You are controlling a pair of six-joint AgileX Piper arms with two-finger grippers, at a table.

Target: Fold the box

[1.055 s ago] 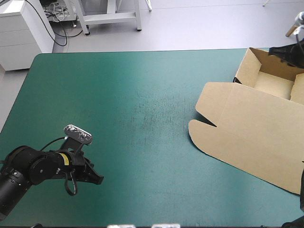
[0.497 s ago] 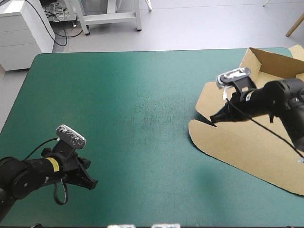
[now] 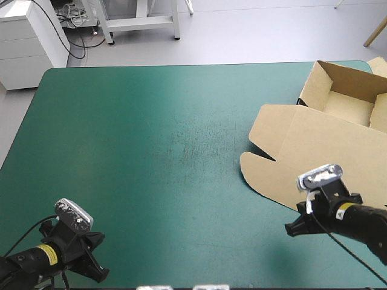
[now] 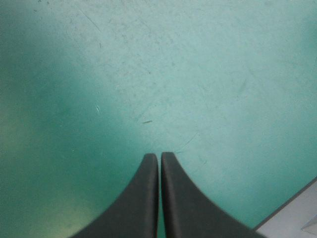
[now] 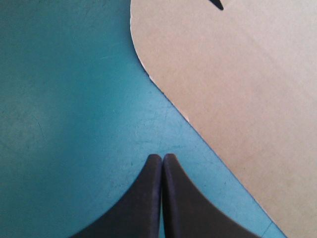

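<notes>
Here the box (image 3: 326,151) lies at the right side of the table (image 3: 151,133), reaching toward its far right corner. It is an open tray (image 3: 347,99) with raised walls at the far end, and its lid (image 3: 314,169) is spread flat on the teal-green cover toward the near side, with a dark notch (image 3: 267,158) cut into its left edge. The right gripper (image 3: 289,230) sits just off the lid's near left edge, over bare cover. In the right wrist view its black fingers (image 5: 148,198) meet in a point with nothing between them, and the lid's rounded corner (image 5: 247,74) lies just ahead. The left gripper (image 3: 101,275) is well apart, at the near left corner of the table, with its fingers (image 4: 143,198) likewise pressed together and empty.
</notes>
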